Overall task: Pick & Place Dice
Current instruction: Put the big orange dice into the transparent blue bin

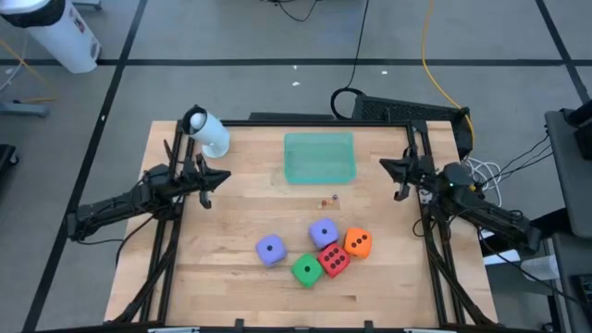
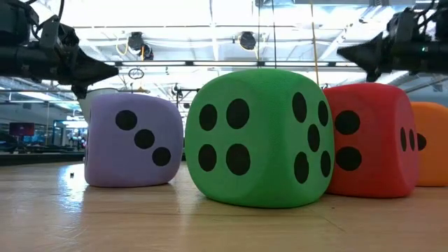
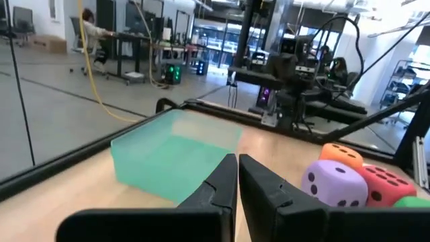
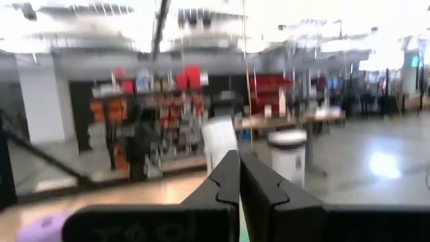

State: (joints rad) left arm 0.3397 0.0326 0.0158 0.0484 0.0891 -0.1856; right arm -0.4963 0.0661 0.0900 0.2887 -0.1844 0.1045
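Note:
Five dice lie together on the wooden table's near middle: two purple (image 1: 270, 248) (image 1: 323, 232), one green (image 1: 307, 270), one red (image 1: 334, 260) and one orange (image 1: 358, 243), each resting on a flat face. The low view shows a purple die (image 2: 133, 140), the green die (image 2: 259, 136), the red die (image 2: 367, 140) and the orange die (image 2: 430, 143) close up. My left gripper (image 1: 220, 178) (image 3: 237, 161) hovers shut at the table's left. At the table's right, my right gripper (image 1: 387, 165) (image 4: 238, 158) is shut and raised. Both point inward, clear of the dice.
A translucent green tray (image 1: 319, 157) (image 3: 175, 158) sits at the table's far middle. A white cylinder (image 1: 208, 131) stands at the far left corner. Tiny bits (image 1: 328, 199) lie between tray and dice. Black frame rails (image 1: 435, 268) run along both side edges.

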